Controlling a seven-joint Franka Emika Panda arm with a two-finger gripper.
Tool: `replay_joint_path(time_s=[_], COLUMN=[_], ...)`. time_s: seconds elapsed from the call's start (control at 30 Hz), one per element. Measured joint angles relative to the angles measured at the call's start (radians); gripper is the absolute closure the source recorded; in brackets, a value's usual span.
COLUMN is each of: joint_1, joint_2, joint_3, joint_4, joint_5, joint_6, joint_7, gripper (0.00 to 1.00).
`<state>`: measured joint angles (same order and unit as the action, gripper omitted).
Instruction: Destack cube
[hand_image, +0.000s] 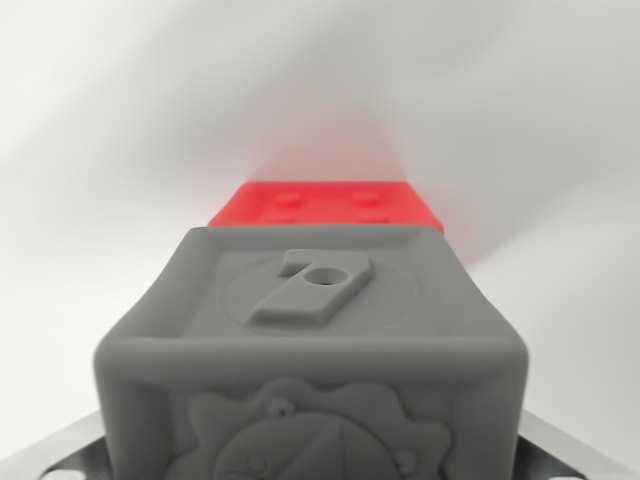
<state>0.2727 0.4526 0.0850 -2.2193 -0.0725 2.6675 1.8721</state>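
A grey cube (310, 330) fills the lower half of the wrist view, very close to the camera. One face bears a raised number 7, and the face toward the bottom edge has a relief figure. Metal parts of my gripper (310, 455) show at both bottom corners, pressed against the cube's sides, so it is shut on the grey cube. The fingertips themselves are hidden. Beyond the grey cube lies a red cube (325, 207) with raised dots on its visible face. Only that face and a thin edge show, and I cannot tell whether the two cubes touch.
A plain white surface (120, 150) surrounds both cubes, with a faint red glow on it behind the red cube. Nothing else is in view.
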Motion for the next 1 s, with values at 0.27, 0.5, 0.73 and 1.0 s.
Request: replay_joint_path(time_s=[0.27, 0.5, 0.73, 1.0], joint_1=[0.0, 0.0, 0.0, 0.0], joint_2=[0.0, 0.0, -0.003, -0.02], joint_3=[0.0, 0.0, 0.0, 0.0], joint_4=[0.0, 0.0, 0.0, -0.002], joint_5=[0.0, 0.0, 0.0, 0.001], joint_6=[0.0, 0.0, -0.001, -0.014], joint_7=[0.0, 0.0, 0.0, -0.001], gripper=[1.0, 1.0, 1.0, 1.0])
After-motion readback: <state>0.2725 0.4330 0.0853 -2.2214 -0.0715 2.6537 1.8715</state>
